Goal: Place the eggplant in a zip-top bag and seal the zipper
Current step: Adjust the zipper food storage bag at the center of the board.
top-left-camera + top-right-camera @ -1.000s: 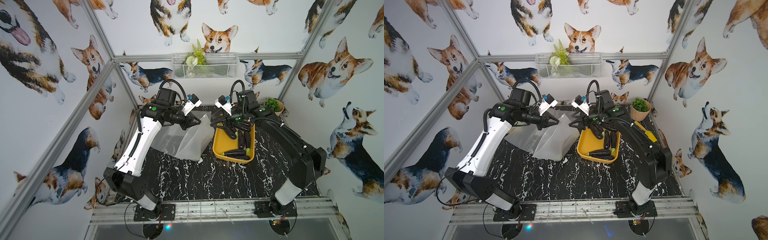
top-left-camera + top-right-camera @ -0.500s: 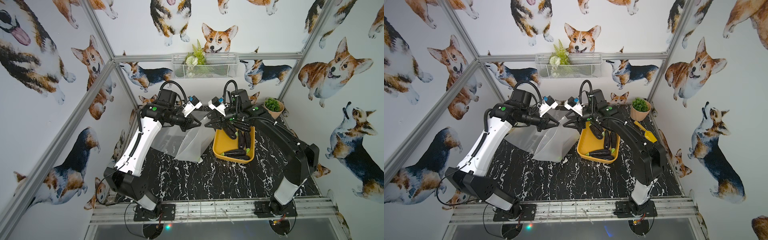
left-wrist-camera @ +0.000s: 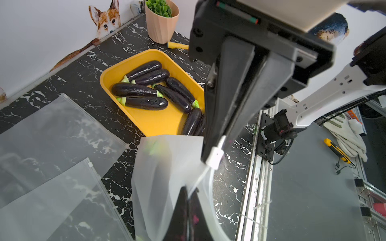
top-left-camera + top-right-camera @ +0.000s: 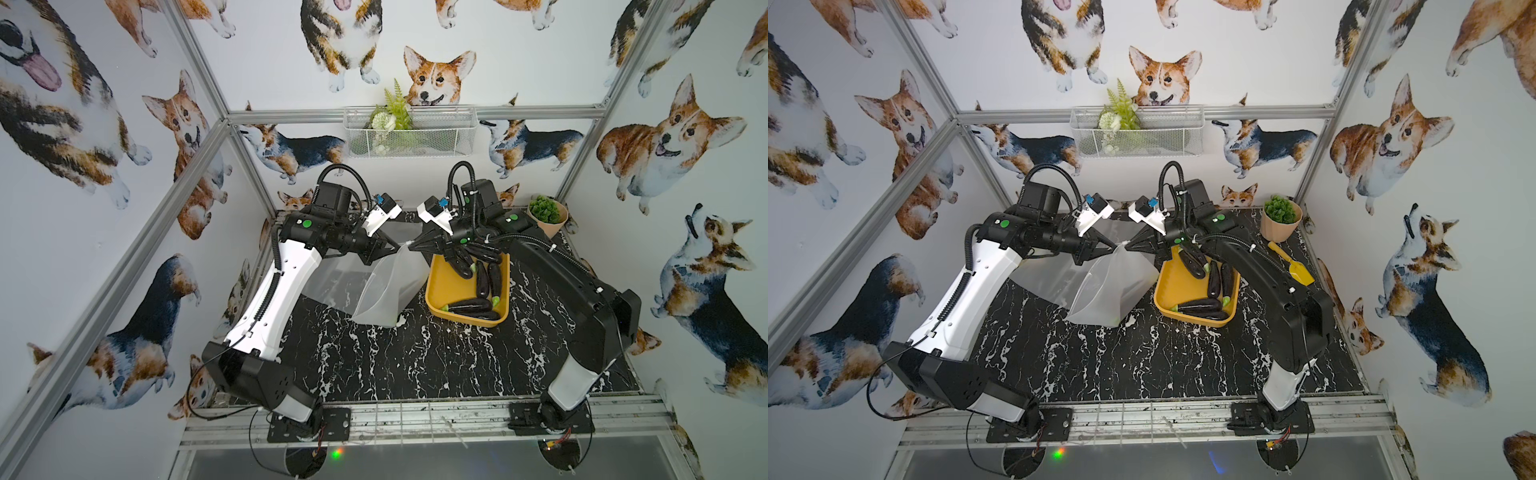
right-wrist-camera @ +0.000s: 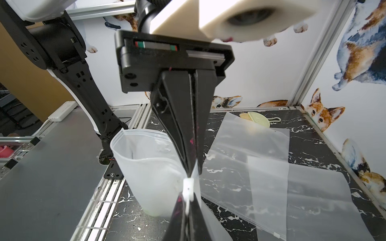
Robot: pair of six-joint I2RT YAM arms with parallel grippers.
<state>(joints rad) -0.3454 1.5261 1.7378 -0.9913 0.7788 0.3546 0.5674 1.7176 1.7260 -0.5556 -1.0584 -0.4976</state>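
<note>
Both arms meet in the middle over the back of the worktop (image 4: 415,357), with the zip-top bag (image 4: 390,286) hanging between them. The left hand (image 5: 193,168) is pressed together on the bag's top edge. The right hand (image 3: 214,153) faces it tip to tip, also clamped shut on that edge, right at the little white slider (image 5: 188,187). So the two hands are basically touching, with just the slider between them.

In the right wrist view the bag's mouth gapes in a wide loop to one side of the pinch, so the zipper isn't closed. There's a faint green smudge low down in the bag, but I can't tell what it is through the frosted plastic.

The eggplants (image 3: 144,102) lie piled in the yellow tray (image 4: 432,299), just beside the hanging bag on the right arm's side. I don't see a dark one inside the bag.

A few spare bags (image 3: 52,129) lie flat on the worktop behind the held one. A potted plant (image 4: 1281,220) stands in the far corner, with a yellow scoop (image 4: 1293,266) near it.
</note>
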